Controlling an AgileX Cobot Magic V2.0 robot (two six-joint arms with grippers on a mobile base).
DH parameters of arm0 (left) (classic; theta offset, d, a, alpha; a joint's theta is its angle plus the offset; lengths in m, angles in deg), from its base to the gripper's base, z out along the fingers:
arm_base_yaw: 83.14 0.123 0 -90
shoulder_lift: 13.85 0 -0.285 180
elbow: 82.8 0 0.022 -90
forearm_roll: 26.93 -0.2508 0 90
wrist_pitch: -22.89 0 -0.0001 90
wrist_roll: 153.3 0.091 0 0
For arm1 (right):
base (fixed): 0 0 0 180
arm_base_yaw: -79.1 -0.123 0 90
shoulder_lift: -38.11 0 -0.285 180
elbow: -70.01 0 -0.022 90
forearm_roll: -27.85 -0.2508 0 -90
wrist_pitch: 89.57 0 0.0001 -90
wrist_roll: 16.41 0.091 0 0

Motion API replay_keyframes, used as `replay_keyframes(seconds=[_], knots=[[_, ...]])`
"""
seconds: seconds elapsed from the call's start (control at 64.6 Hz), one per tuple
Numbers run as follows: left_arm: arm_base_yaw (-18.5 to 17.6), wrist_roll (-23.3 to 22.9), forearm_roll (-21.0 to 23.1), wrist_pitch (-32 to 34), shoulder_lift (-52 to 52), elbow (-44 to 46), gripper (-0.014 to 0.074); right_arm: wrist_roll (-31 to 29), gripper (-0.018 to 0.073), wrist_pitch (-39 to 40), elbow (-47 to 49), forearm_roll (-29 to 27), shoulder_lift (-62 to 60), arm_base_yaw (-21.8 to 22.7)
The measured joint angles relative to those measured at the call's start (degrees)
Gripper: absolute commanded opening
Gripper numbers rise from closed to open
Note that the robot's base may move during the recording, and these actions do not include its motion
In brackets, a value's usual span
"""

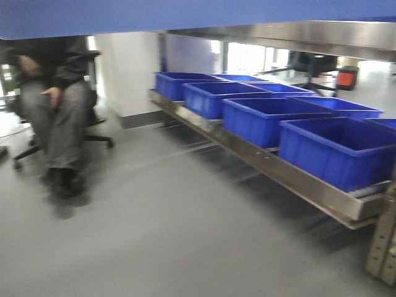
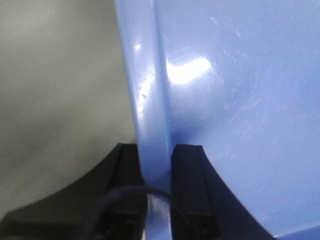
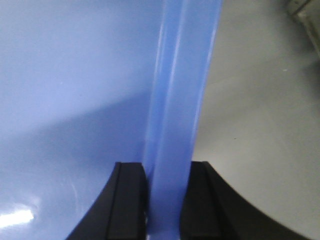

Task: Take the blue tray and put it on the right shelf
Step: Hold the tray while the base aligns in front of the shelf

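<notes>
Periwinkle-blue plastic, glossy, fills both wrist views: we identify it as the blue tray (image 2: 240, 100), held off the ground by both arms at opposite rims. The left gripper (image 2: 155, 170) is closed onto the flared rim, with one black finger (image 2: 187, 180) on the inner wall side and the other on the outer side. The right gripper (image 3: 167, 185) grips the opposite rim in the same manner, its jaws narrow, with the rim pinched between them. Beyond each rim we see grey floor (image 3: 260, 125), and past the right one also a bit of metal shelf frame.

In the front-facing view the tray shows as a blue band (image 1: 185, 15) across the top edge of the frame, blurred. It is above and apart from the bins described below.

The right shelf (image 1: 278, 170) runs diagonally from mid-frame to the right edge, its brushed steel front rail facing us. A grey perforated upright (image 1: 383, 241) stands at its near right corner. A second steel rail (image 1: 297, 34) crosses higher up, just beneath the blue band. We cannot tell whether tray and rail touch.

Deep, darker blue bins (image 1: 340, 151) sit in a row along the shelf's front edge, close together, with more behind them.

At the left, well apart from the shelf, a person (image 1: 59, 99) sits on an office chair (image 1: 93, 133).
</notes>
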Motion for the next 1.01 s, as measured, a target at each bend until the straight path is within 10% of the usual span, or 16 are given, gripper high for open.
replay_keyframes(seconds=[1.007], knots=[[0.0,0.0,0.0,0.0,0.0,0.0,-0.0048,0.0,0.0057,0.0,0.0,0.0,0.0,0.0]])
